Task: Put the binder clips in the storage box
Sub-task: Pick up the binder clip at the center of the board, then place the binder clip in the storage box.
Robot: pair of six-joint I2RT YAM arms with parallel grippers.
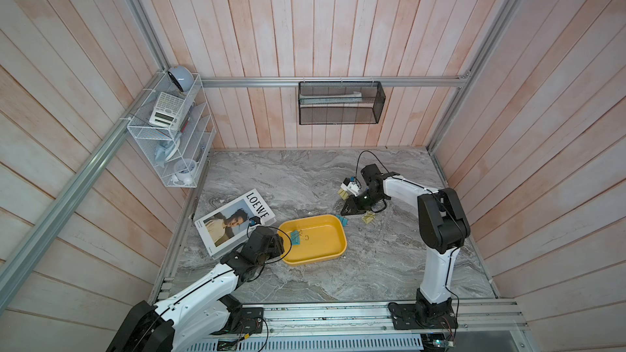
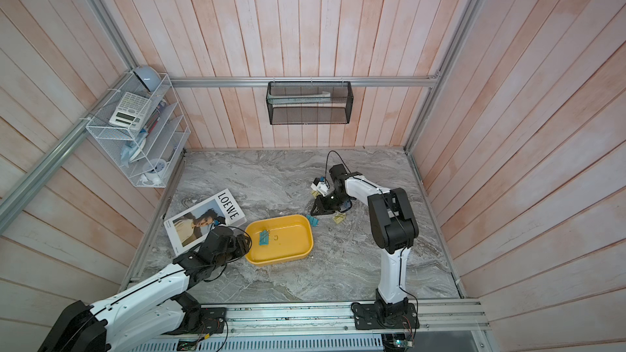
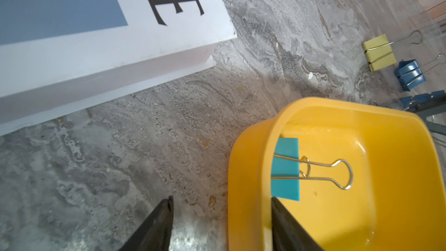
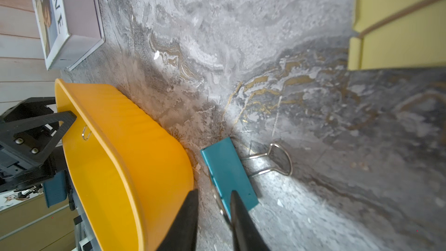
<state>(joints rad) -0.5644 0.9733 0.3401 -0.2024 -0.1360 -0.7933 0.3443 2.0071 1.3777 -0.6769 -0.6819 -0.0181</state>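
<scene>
Grey marble desk (image 4: pixel 313 117): your right hand (image 4: pixel 214 192), slightly spread, straddles one wire handle (image 4: pixel 220 207) of the teal binder clip (image 4: pixel 229 172) at the yellow plastic box's (image 4: pixel 144 141) two o'clock; pinch squarely.

The storage box (image 3: pixel 398 165) is smooth glossy plastic, and the teal binder clip (image 3: pixel 286 148) has shiny metal-wire handles.

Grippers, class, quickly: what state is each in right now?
Left gripper: open, empty, straddling the shallow yellow plastic tray wall.
Right gripper: jaws narrow around wire handle of the teal metal binder clip; hold cannot be told.
</scene>
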